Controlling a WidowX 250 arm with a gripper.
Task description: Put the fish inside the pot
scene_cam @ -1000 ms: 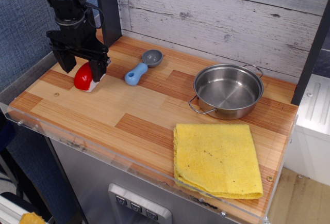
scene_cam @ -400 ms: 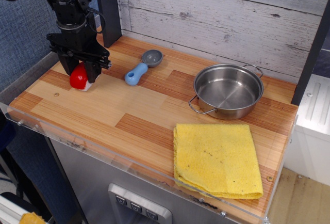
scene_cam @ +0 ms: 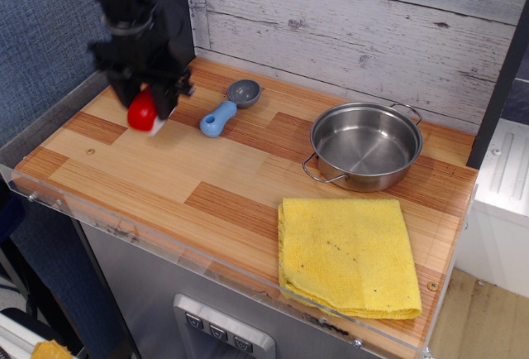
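Observation:
The fish (scene_cam: 142, 112) is a small red toy with a white base. It hangs between the fingers of my black gripper (scene_cam: 145, 104), lifted a little above the left end of the wooden table. The gripper is shut on it and looks blurred. The pot (scene_cam: 365, 145) is a shallow shiny steel pot with two wire loop handles. It stands empty at the right back of the table, far to the right of the gripper.
A grey scoop with a blue handle (scene_cam: 225, 109) lies between the gripper and the pot. A folded yellow cloth (scene_cam: 347, 253) lies at the front right. A dark post (scene_cam: 172, 11) stands behind the gripper. The wooden table (scene_cam: 190, 179) has a clear plastic front edge.
The gripper closed on the fish where it sat on the table, then lifted it and shifted slightly right and up.

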